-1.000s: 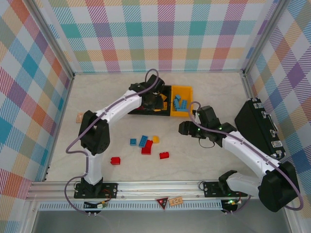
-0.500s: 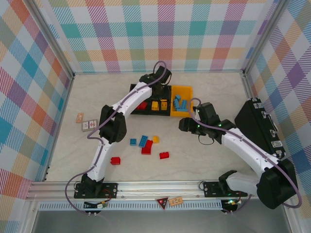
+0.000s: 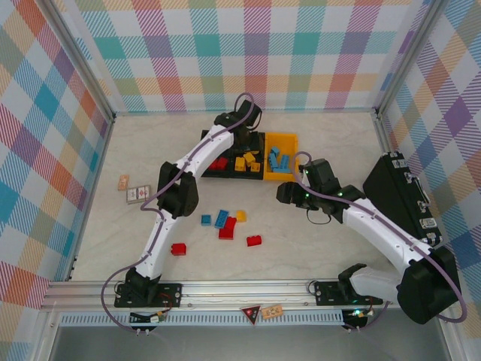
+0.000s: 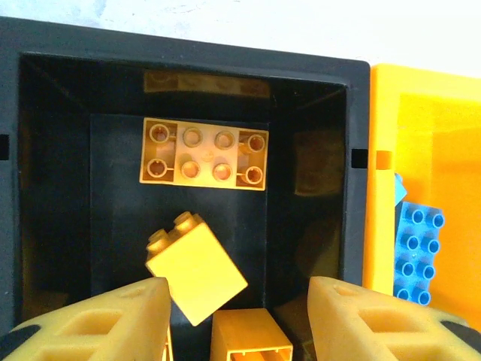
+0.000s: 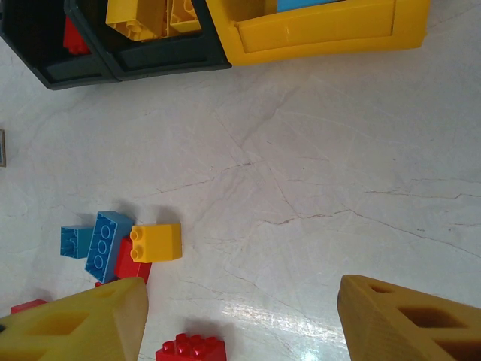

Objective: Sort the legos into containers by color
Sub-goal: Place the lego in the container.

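1. Bare veined tabletop [image 5: 316, 150] lies open between the containers [image 3: 248, 174] at the far middle and the loose legos [image 3: 225, 224]. A black case [image 3: 398, 197] stands at the right edge.
2. Left gripper [image 4: 237, 301] hovers over the middle black bin [image 4: 68, 150], fingers spread and gripping nothing. Inside are glossy yellow studded bricks [image 4: 203, 154], one tilted. The yellow bin [image 4: 428, 113] holds blue bricks [image 4: 417, 248].
3. Right gripper [image 5: 240, 316] is spread over bare table with nothing between its fingers.

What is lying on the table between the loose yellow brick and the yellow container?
Nothing: the right wrist view shows bare table from yellow brick to yellow container.
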Robot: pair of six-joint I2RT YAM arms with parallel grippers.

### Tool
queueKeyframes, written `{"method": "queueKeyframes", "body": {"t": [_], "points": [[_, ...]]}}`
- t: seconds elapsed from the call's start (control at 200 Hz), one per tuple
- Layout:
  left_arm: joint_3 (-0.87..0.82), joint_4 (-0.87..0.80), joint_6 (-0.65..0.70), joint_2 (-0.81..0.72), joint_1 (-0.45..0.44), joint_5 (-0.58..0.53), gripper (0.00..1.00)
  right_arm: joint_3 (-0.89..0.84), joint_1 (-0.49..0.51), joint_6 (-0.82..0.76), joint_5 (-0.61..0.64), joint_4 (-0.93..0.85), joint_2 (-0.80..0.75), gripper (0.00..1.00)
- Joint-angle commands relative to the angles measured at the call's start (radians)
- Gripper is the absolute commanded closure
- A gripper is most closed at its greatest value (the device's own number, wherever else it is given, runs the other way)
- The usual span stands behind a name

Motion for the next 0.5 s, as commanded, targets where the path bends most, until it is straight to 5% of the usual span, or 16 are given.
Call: {"method": "queueKeyframes", "body": {"t": [0.0, 0.495], "points": [[-0.042, 0.002, 0.018, -0.098, -0.006, 0.027, 0.49, -0.018, -0.006, 0.010, -0.018, 0.019, -0.016, 0.32], [-0.766, 0.188, 0.009, -0.635, -0.022, -0.008, 0.43, -0.031, 0.016, -0.146, -0.331, 0.142, -0.019, 0.32]]}}
